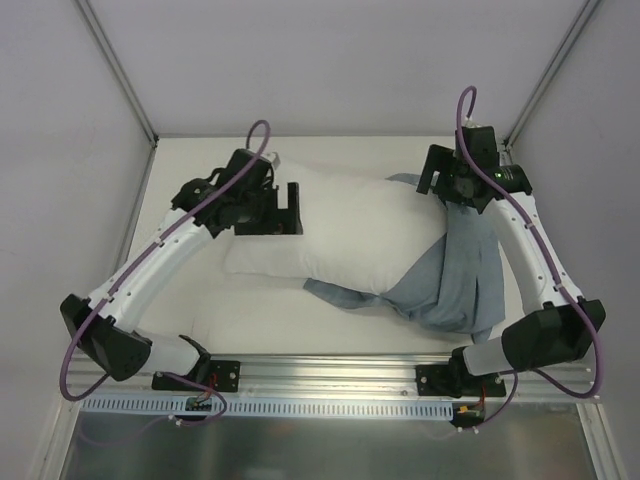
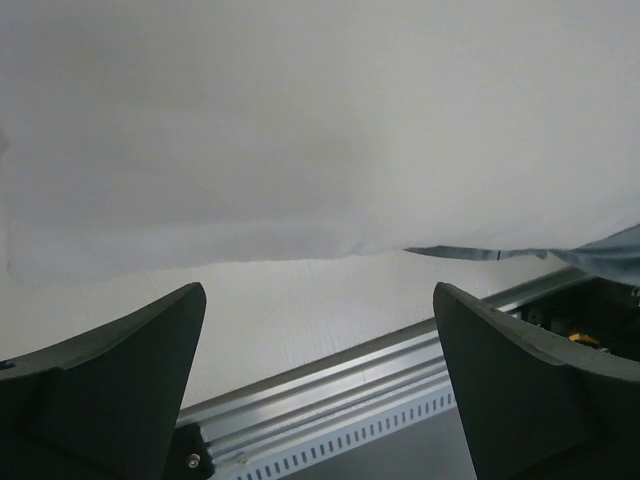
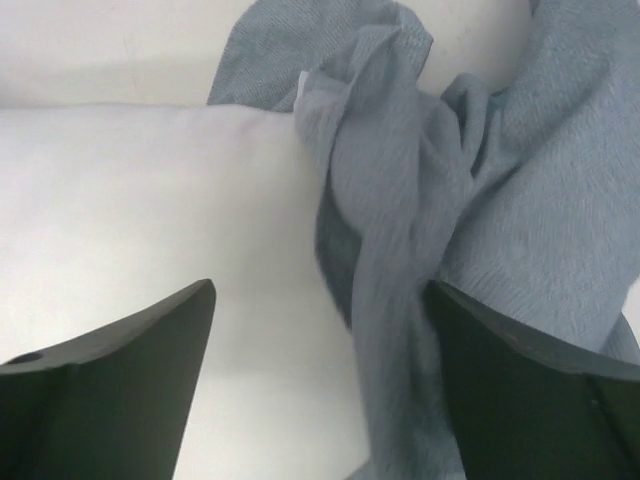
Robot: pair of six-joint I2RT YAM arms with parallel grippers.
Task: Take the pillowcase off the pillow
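Note:
The white pillow (image 1: 340,232) lies across the middle of the table. The grey-blue pillowcase (image 1: 462,285) is bunched at the pillow's right end and covers only that end. Its striped face does not show. My left gripper (image 1: 285,212) is open and empty above the pillow's left end. The left wrist view shows the pillow (image 2: 300,130) beyond the open left gripper (image 2: 318,295). My right gripper (image 1: 440,180) is open at the pillow's far right corner. In the right wrist view a fold of the pillowcase (image 3: 400,200) hangs between the wide jaws of the right gripper (image 3: 320,290), next to the pillow (image 3: 150,190).
The table (image 1: 200,165) has grey walls on three sides. A metal rail (image 1: 330,375) runs along its near edge and also shows in the left wrist view (image 2: 380,370). Both arm bases are bolted to the rail.

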